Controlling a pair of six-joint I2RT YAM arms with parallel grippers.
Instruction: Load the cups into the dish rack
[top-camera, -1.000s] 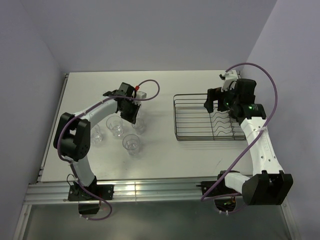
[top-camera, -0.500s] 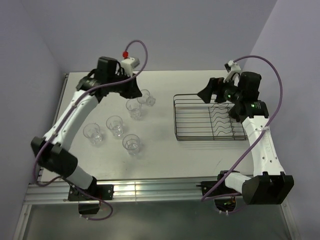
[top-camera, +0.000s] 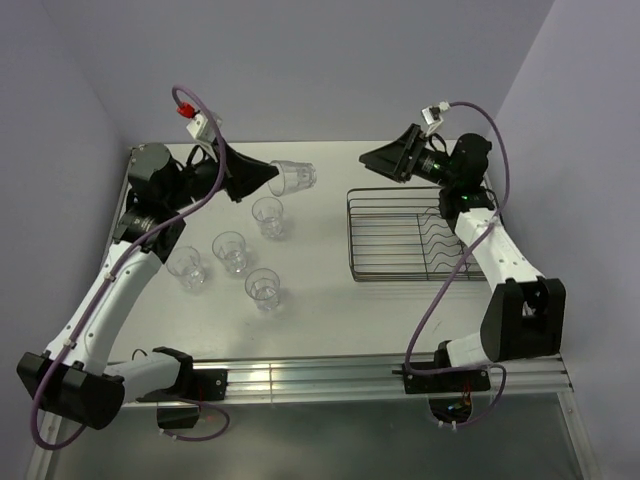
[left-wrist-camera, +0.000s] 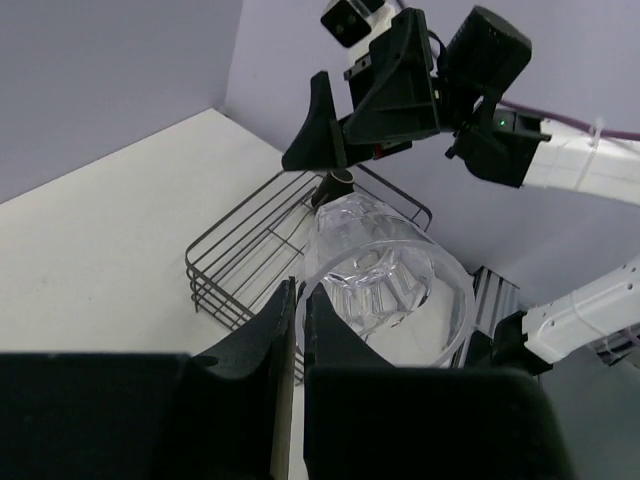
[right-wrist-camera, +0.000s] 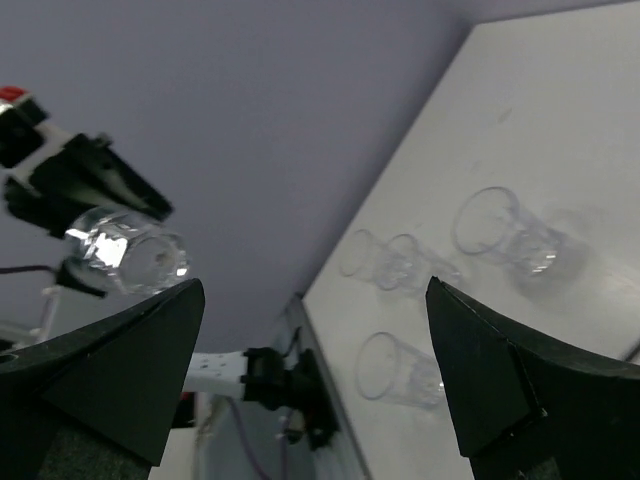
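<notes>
Clear faceted glass tumbler (top-camera: 295, 177): rim wall pinched by left hand (top-camera: 268, 178), tipped sideways, aloft between four like tumblers (top-camera: 230, 250) standing on white surface (top-camera: 330, 300) and dark wire dish rack (top-camera: 352, 240). Right hand (top-camera: 372, 160): spread wide, empty, facing it, likely for handover.

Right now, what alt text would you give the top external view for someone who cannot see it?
The left gripper holds a clear tumbler tipped sideways in the air. Four more tumblers stand on the white table, left of the wire dish rack. The open right gripper hangs near the rack's far left corner.
</notes>
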